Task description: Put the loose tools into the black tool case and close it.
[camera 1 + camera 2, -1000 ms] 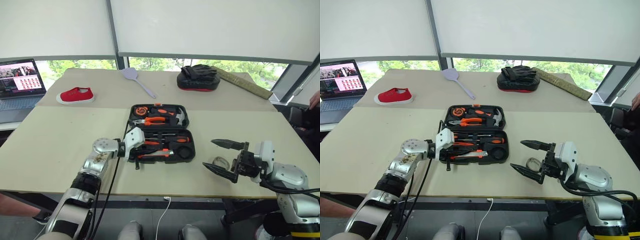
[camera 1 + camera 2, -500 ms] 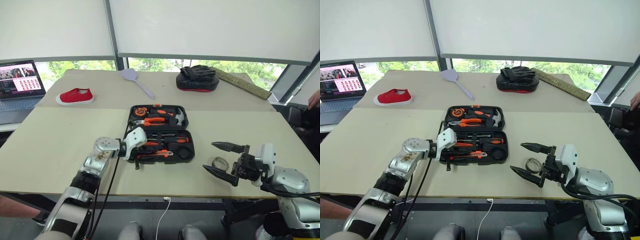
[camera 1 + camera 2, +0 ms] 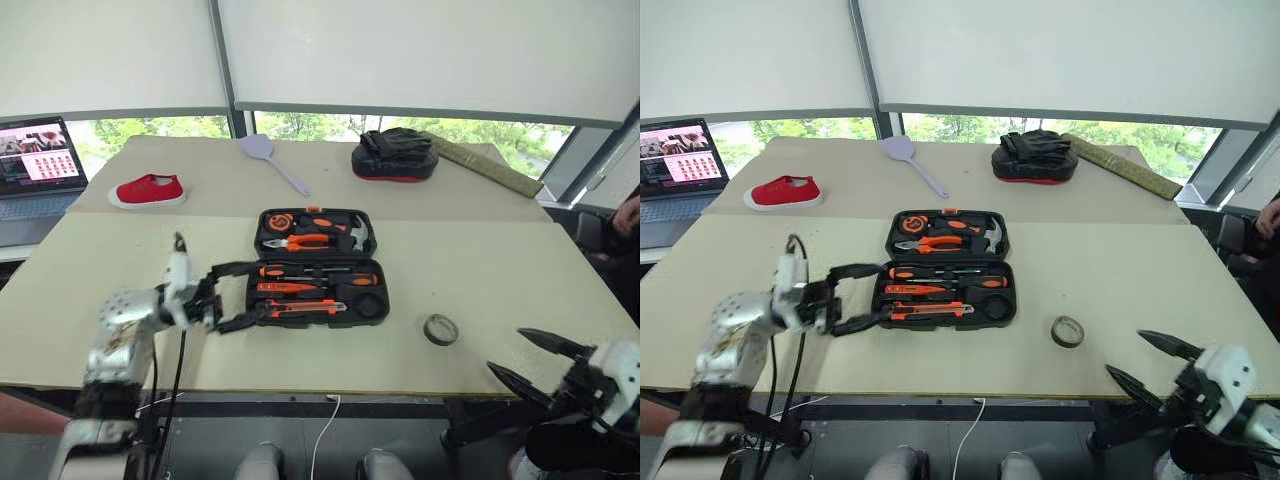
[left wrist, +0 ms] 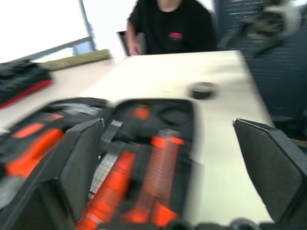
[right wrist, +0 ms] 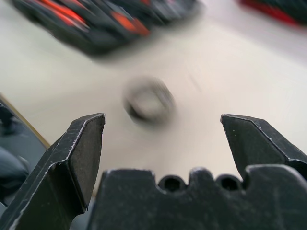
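The black tool case (image 3: 372,262) lies open in the middle of the table. Its near half holds two orange-and-black screwdrivers (image 3: 290,271) and an orange-black utility knife (image 3: 303,307). My left gripper (image 3: 234,295) stands open just left of the case, pointing at it with nothing between its fingers. A small dark tape roll (image 3: 439,329) lies loose on the table to the right of the case; it also appears as the tape roll (image 5: 148,100). My right gripper (image 3: 533,359) hangs open by the table's near right edge, short of the roll.
The case's far half holds pliers (image 3: 305,240), a hammer and a tape measure. At the back lie a grey spatula (image 3: 272,161), a red shoe (image 3: 148,190), a black-and-red mitt (image 3: 393,156) and a laptop (image 3: 40,155). A person in black (image 4: 172,24) sits beyond the right side.
My left gripper opened and drew back left from the case's near half. My right arm pulled back toward the near right edge, leaving the tape roll on the table.
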`<state>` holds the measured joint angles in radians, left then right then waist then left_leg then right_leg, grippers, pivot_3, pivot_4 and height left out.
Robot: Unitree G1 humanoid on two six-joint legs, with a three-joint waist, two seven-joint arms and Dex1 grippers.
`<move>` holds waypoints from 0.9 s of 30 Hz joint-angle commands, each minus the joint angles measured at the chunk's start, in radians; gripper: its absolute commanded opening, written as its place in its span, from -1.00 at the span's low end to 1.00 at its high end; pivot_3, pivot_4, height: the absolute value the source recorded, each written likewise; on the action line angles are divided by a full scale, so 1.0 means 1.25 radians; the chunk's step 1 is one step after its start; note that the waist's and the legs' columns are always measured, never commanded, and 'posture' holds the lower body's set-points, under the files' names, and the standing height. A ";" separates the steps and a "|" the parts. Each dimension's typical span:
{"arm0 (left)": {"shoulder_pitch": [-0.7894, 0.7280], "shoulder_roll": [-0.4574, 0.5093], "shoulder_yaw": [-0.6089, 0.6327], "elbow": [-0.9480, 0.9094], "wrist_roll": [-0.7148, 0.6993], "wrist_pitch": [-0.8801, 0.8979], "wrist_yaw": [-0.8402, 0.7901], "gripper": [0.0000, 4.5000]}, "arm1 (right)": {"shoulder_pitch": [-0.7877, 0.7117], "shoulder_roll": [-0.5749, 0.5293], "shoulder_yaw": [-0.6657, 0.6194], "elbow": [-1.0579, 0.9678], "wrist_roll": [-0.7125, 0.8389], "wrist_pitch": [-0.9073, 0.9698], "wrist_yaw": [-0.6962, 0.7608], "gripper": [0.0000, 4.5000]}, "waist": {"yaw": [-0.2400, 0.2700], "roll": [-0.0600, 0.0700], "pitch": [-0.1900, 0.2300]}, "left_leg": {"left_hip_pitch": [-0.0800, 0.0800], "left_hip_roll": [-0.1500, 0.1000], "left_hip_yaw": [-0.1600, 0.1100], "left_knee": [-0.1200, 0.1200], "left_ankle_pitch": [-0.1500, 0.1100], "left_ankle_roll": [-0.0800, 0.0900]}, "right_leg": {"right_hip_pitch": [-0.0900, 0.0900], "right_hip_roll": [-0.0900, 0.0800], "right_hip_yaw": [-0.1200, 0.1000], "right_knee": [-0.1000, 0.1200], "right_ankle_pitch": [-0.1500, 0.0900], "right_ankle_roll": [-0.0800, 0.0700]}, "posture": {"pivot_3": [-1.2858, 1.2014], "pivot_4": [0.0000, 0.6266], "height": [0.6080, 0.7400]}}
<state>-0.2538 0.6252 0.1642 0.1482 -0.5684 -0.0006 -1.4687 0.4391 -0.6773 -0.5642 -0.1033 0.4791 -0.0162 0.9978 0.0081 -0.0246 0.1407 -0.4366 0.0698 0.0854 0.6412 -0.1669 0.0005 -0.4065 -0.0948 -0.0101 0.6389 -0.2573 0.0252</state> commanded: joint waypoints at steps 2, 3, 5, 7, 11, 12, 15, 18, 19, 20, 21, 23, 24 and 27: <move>0.036 0.034 0.041 -0.094 -0.087 0.065 -0.026 0.99 | -0.015 -0.059 0.005 -0.076 0.010 0.077 -0.004 1.00 | 0.000 0.001 0.001 | 0.001 0.000 0.000 0.000 -0.001 -0.002 | 0.000 -0.001 0.000 0.000 0.000 0.000 | 0.03 -0.52 1.00; 0.042 0.033 0.037 -0.090 -0.076 0.051 -0.032 0.99 | -0.039 -0.085 0.028 -0.102 0.020 0.124 -0.004 1.00 | 0.000 0.002 0.001 | 0.002 0.000 0.000 0.000 -0.001 -0.002 | 0.000 -0.002 0.000 0.000 0.000 0.000 | 0.03 -0.52 1.00; 0.053 0.027 0.022 -0.094 -0.062 0.042 -0.033 0.99 | -0.093 -0.132 0.081 -0.135 0.027 0.210 -0.008 1.00 | -0.003 0.003 0.001 | 0.004 -0.001 0.000 0.000 -0.001 -0.002 | 0.001 -0.003 0.001 0.000 0.000 0.000 | 0.03 -0.52 1.00; 0.060 0.025 0.003 -0.107 -0.052 0.041 -0.037 0.99 | -0.143 -0.182 0.147 -0.146 0.001 0.268 0.003 1.00 | -0.004 0.002 0.002 | 0.006 0.000 0.000 0.000 -0.001 -0.002 | 0.001 -0.002 0.001 0.000 0.000 0.000 | 0.03 -0.52 1.00; 0.054 0.013 -0.023 -0.115 -0.035 0.033 -0.029 0.99 | -0.274 -0.250 0.301 -0.139 -0.067 0.353 0.012 1.00 | 0.001 0.001 0.002 | 0.005 -0.001 0.000 0.000 -0.001 -0.002 | 0.000 -0.002 -0.001 -0.001 0.000 0.000 | 0.03 -0.52 1.00; 0.051 0.010 -0.028 -0.115 -0.030 0.031 -0.028 0.99 | -0.307 -0.257 0.338 -0.132 -0.083 0.372 0.012 1.00 | 0.003 0.001 0.002 | 0.004 0.000 0.001 0.000 -0.002 -0.001 | -0.001 -0.002 0.000 -0.004 0.000 0.000 | 0.03 -0.52 1.00; 0.045 0.003 -0.039 -0.120 -0.022 0.029 -0.019 1.00 | -0.399 -0.256 0.448 -0.090 -0.149 0.399 0.012 0.89 | 0.006 0.001 0.002 | -0.002 -0.001 0.000 -0.001 0.000 0.005 | 0.000 0.000 0.000 -0.007 0.002 -0.001 | 0.03 -0.52 1.00; 0.043 -0.001 -0.044 -0.127 -0.016 0.026 -0.011 1.00 | -0.480 -0.229 0.516 -0.039 -0.206 0.391 -0.008 0.54 | 0.005 0.001 0.003 | -0.004 -0.001 0.001 0.000 -0.002 0.006 | -0.001 0.000 0.000 -0.007 0.004 0.000 | 0.03 -0.52 1.00; 0.043 -0.001 -0.046 -0.129 -0.015 0.025 -0.009 1.00 | -0.496 -0.226 0.528 -0.032 -0.215 0.394 -0.007 0.44 | 0.004 0.000 0.003 | -0.004 -0.001 0.001 0.000 -0.003 0.006 | -0.001 0.000 0.000 -0.008 0.004 0.002 | 0.03 -0.52 1.00; 0.044 -0.001 -0.046 -0.131 -0.014 0.024 -0.005 1.00 | -0.509 -0.224 0.536 -0.032 -0.221 0.400 -0.004 0.25 | 0.003 0.000 0.003 | -0.004 -0.001 0.001 0.000 -0.004 0.006 | -0.001 0.000 0.000 -0.008 0.004 0.002 | 0.03 -0.52 1.00; 0.044 -0.001 -0.046 -0.133 -0.013 0.024 -0.003 1.00 | -0.516 -0.224 0.541 -0.032 -0.225 0.403 -0.001 0.12 | 0.003 0.000 0.003 | -0.004 -0.001 0.001 0.000 -0.004 0.006 | -0.001 0.000 0.000 -0.008 0.004 0.003 | 0.03 -0.52 1.00; 0.045 -0.001 -0.046 -0.138 -0.012 0.023 0.003 1.00 | -0.527 -0.234 0.546 -0.037 -0.231 0.394 0.014 -0.17 | 0.003 0.000 0.003 | -0.004 -0.001 0.001 0.000 -0.004 0.006 | -0.001 0.001 0.000 -0.008 0.004 0.003 | 0.03 -0.52 1.00; 0.046 -0.001 -0.047 -0.140 -0.012 0.023 0.005 1.00 | -0.529 -0.238 0.546 -0.038 -0.232 0.392 0.019 -0.31 | 0.003 0.000 0.003 | -0.004 -0.001 0.001 0.000 -0.004 0.006 | -0.001 0.001 0.000 -0.007 0.004 0.003 | 0.03 -0.52 1.00; 0.046 -0.003 -0.045 -0.144 -0.014 0.022 0.016 1.00 | -0.558 -0.241 0.530 -0.050 -0.209 0.399 0.047 -0.79 | 0.003 0.000 0.003 | -0.004 -0.001 0.001 0.000 -0.004 0.006 | -0.001 0.001 0.000 -0.007 0.004 0.003 | 0.03 -0.52 1.00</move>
<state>-0.1911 0.6232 0.1004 0.0047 -0.5814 0.0420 -1.4613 -0.2208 -0.9572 0.1291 -0.1446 0.2006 0.4753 1.0305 0.0119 -0.0245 0.1444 -0.4416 0.0690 0.0865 0.6420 -0.1719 0.0079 -0.4076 -0.0939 -0.0100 0.6299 -0.2520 0.0284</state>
